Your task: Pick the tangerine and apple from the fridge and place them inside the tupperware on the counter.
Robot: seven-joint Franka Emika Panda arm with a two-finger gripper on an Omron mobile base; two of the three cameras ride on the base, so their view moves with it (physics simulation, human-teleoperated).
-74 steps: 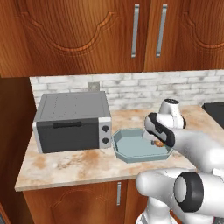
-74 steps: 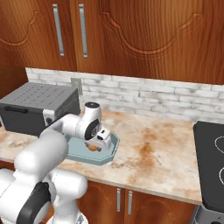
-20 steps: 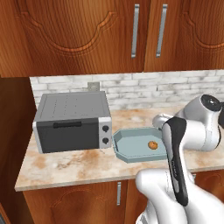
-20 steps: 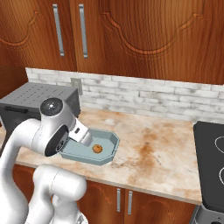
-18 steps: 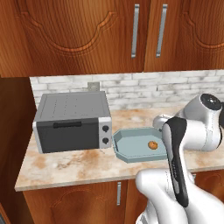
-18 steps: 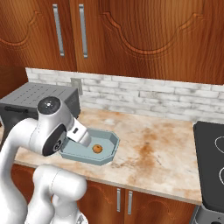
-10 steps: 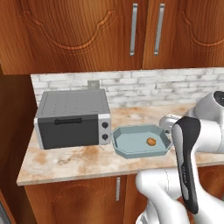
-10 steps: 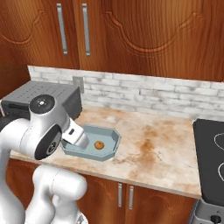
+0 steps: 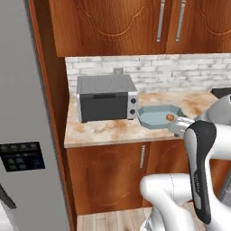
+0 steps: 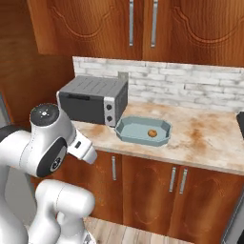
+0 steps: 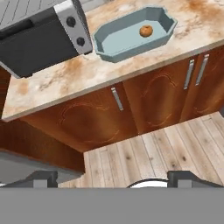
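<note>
Small round plain-orange tangerine (image 11: 146, 30) lying inside the shallow pale blue-grey rectangular tupperware with cut corners (image 11: 109, 43), toward its right end in the hand view, loose on the container floor. Same fruit (image 10: 152, 133) seen right of centre in the container (image 10: 128, 136) from the right base view, and at the right end (image 9: 170, 117) of the container (image 9: 151, 118) from the left base view. Tupperware resting on the beige, brown-speckled stone-look bench (image 11: 52, 81) near its front edge, just beside the dark-fronted grey toaster oven with two knobs (image 9: 106, 98), on that oven's knob side. Reddish-brown wooden cabinet doors with slim metal handles (image 11: 117, 99) below the bench, light plank floor (image 11: 144, 153) beneath. Tall grey fridge door (image 9: 25, 135) with black control panel (image 9: 20, 155) at the left of the left base view, well apart from the tupperware. Two dark fingertips (image 11: 43, 178) of the jaws set far apart at the bottom of the hand view: jaws wide open, holding nothing, pulled back from the bench and looking down over its front edge and the floor. White arm link with dark band (image 9: 200, 171) low in the foreground.
</note>
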